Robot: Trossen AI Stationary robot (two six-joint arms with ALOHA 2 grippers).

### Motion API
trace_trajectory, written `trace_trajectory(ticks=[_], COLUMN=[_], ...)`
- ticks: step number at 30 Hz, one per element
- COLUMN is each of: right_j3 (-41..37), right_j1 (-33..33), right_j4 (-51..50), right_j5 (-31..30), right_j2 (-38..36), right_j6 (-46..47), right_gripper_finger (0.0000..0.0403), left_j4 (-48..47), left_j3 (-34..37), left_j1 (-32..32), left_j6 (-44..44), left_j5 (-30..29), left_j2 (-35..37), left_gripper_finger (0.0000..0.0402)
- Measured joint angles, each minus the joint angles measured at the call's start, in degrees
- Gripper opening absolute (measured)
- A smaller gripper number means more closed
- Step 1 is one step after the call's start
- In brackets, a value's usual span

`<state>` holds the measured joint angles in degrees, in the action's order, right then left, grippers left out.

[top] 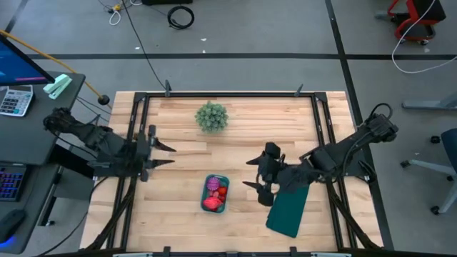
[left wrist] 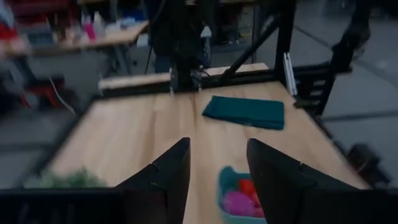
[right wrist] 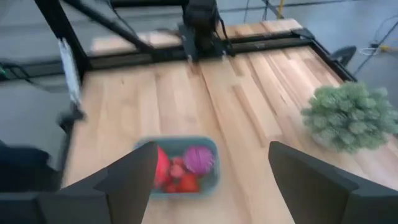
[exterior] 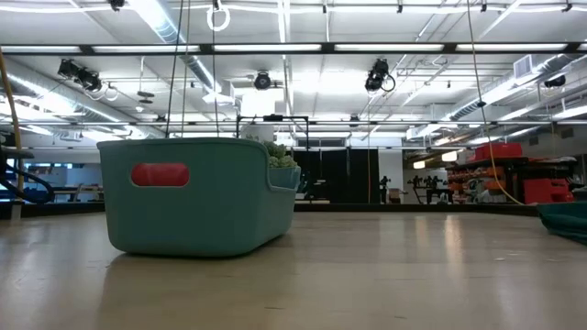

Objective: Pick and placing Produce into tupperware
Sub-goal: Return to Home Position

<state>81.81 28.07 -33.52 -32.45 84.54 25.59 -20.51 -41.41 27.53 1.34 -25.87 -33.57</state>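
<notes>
Produce [top: 215, 194], red and pink pieces with one purple round one, lies heaped inside the teal tub [top: 204, 193], which stands on the wooden table [top: 178, 214] near its front edge, a little left of the middle. The right pincer [top: 247, 173] hangs just to the right of the tub with its two fingers spread wide apart and nothing between them, pointing toward the tub but not touching it. Under that arm lies the flat dark-green slab [top: 289, 209], tilted, its lower corner close to the front edge. The left pincer [top: 173, 155] sits at the table's left side by the black frame rail, its fingers also apart and holding nothing, well away from the tub. In the low view a red oval shows on the tub's near wall; whether it is a label or a handle hole cannot be told, and nothing on it can be read. A spiky green plant [top: 212, 116] stands near the far edge. Bare wood lies open between plant and tub, and between the two pincers.
</notes>
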Motion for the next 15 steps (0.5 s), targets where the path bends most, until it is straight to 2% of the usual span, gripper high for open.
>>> trace_trajectory(ticks=[5, 8, 11, 15], right_j3=[-5.16, -11.77, -22.72, -40.93], right_j1=[-0.97, -1.45, -2.12, -3.68], right_j4=[1.74, 9.19, 21.19, 44.22], right_j5=[0.87, 2.53, 6.65, 11.95], right_j2=[-2.16, -7.02, -14.29, -25.42], right_j6=[1.66, 1.33, -0.26, -2.80], right_gripper_finger=[0.0316, 0.0316, 0.0316, 0.0316], left_j4=[-9.12, -13.00, -14.56, -15.32], left_j3=[0.00, 0.00, 0.00, 0.02], left_j1=[0.02, 0.04, 0.02, 0.02], left_j6=[9.50, 13.00, 13.37, 13.22], left_j5=[2.99, 3.43, 3.64, 4.09], left_j2=[5.41, 8.61, 12.08, 16.97], left_gripper_finger=[0.0163, 0.0164, 0.0163, 0.0161])
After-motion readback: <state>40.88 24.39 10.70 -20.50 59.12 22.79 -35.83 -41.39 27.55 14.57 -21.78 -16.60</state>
